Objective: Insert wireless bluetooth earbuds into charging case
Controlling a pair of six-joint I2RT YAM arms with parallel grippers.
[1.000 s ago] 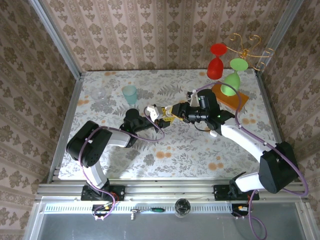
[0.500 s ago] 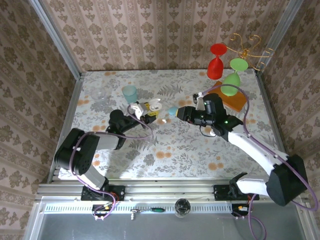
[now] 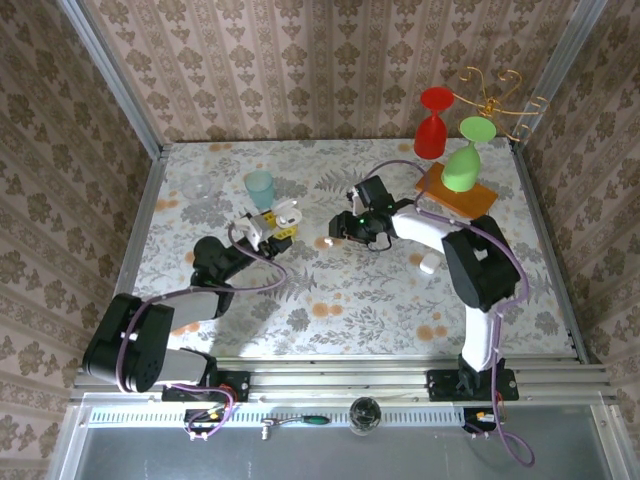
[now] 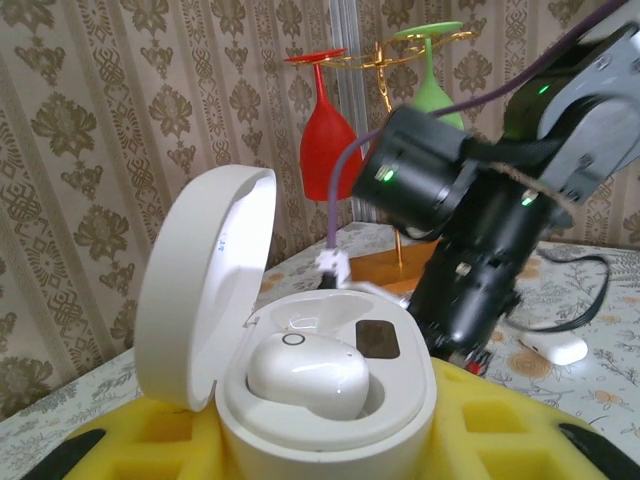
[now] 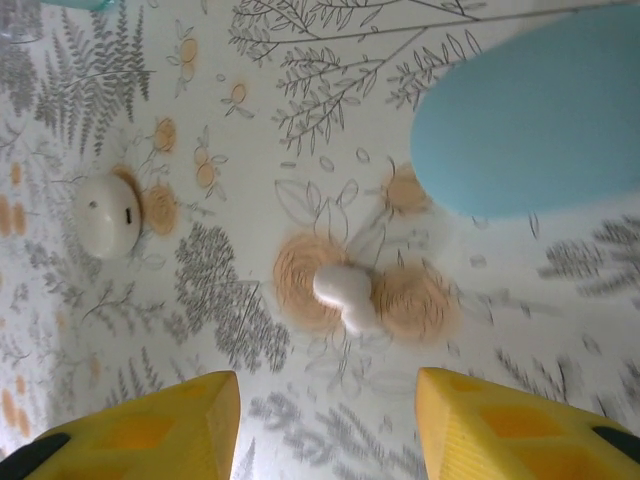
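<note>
While left tool clamps the open case (glossy white earbud seated), right tool gapes.

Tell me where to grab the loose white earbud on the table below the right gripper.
Pinch the earbud across its narrower middle, coming straight down from above: it lies flat on the table, a small rounded bean with nothing touching it. The right gripper hangs over it, fingers open wide enough to straddle it.

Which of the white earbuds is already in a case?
The earbud seated in the open white case; the loose earbud lies on the table.
</note>
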